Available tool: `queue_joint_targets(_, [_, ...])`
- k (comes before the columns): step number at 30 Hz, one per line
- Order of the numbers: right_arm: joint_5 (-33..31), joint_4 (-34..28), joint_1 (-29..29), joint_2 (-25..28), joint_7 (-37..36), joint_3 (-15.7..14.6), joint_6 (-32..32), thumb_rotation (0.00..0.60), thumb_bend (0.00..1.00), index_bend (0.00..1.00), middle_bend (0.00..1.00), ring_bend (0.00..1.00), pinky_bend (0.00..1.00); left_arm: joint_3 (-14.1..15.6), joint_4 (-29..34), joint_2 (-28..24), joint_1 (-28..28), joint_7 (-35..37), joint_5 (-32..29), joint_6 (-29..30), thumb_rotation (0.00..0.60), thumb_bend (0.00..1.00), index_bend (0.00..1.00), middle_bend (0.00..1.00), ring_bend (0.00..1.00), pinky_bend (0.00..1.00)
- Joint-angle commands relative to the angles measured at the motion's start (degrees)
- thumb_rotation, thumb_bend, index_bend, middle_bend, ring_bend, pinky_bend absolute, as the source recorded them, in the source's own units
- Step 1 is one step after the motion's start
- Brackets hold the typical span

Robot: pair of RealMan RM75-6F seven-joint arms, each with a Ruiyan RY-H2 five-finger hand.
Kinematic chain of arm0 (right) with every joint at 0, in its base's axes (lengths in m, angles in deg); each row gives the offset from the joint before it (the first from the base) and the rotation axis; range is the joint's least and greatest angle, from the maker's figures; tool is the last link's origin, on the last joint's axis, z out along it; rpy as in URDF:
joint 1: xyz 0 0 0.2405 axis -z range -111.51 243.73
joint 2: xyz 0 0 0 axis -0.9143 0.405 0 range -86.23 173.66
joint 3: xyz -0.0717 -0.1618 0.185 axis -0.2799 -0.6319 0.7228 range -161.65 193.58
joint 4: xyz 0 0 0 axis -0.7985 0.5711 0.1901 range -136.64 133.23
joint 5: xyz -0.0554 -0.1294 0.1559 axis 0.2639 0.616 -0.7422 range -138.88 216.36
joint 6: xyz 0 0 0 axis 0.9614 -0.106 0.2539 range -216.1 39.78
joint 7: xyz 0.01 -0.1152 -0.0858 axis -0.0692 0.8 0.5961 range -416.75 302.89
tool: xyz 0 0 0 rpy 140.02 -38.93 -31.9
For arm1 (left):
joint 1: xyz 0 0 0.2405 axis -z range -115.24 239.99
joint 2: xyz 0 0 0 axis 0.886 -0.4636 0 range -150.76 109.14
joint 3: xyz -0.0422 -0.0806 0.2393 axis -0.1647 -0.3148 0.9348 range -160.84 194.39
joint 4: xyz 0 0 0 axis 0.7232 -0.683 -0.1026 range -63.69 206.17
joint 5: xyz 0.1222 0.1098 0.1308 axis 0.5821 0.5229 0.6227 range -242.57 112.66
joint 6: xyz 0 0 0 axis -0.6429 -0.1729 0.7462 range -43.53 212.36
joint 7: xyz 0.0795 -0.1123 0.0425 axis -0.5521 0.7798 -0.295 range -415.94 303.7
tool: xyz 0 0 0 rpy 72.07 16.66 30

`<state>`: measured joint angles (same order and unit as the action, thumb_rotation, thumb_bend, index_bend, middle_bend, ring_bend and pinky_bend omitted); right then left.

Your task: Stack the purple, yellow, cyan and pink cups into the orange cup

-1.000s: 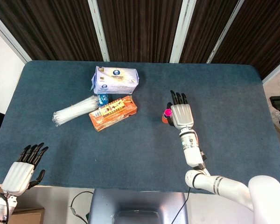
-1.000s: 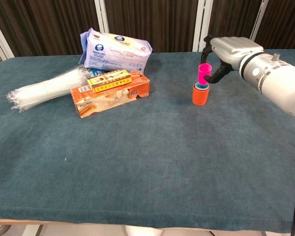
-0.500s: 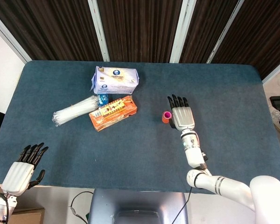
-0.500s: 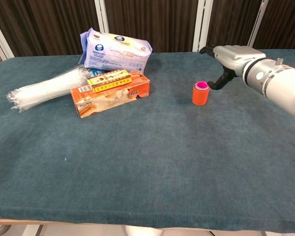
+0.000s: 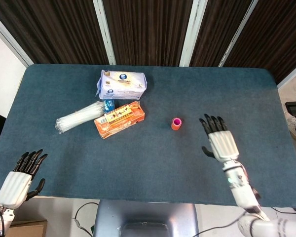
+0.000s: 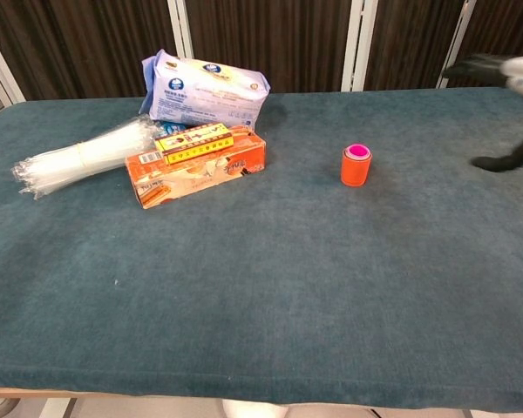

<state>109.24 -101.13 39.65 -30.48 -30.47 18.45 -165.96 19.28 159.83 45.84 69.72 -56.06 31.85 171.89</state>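
Orange cup (image 5: 176,124) standing upright on the blue worktop (image 5: 153,168), pink cup (image 6: 357,151) nested inside so that only its rim shows at the mouth; any purple, yellow or cyan cups beneath it are hidden. The stack stands alone, well apart from the orange box (image 5: 119,119), the tissue pack (image 5: 122,84) and the bundle of clear straws (image 5: 80,116). Right robot hand (image 5: 221,143) hovers off to the side, fingers spread, holding nothing. Left robot hand (image 5: 17,180) rests at the near edge, fingers apart, empty. The stacking appears complete.
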Motion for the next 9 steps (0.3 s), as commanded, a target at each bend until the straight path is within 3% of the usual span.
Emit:
queue_joint_targets(1, [14.59,3.19,15.05,6.78,-12.72,-11.53,-16.21,0.6,0.36,0.0,0.0,0.0,0.0,-0.05,-0.07,0.26,-0.05,-0.46,-0.13,-0.15,0.6,0.46,0.0,0.0,0.0,0.05])
queue_joint_targets(4, [15.82,8.48,18.51,6.51,-19.06,-11.89,-19.24,0.6,0.36,0.0,0.0,0.0,0.0,-0.11,0.08,0.83,0.1,-1.95,-0.55,-0.93,0.6,0.46,0.0,0.0,0.0,0.05])
queue_joint_targets(9, [16.91,9.94,20.34,8.23,-23.14,-10.76,-20.23,0.6,0.36,0.0,0.0,0.0,0.0,-0.2,0.3,1.59,0.39,-3.69,-0.41,-1.44,0.6,0.46,0.0,0.0,0.0,0.05])
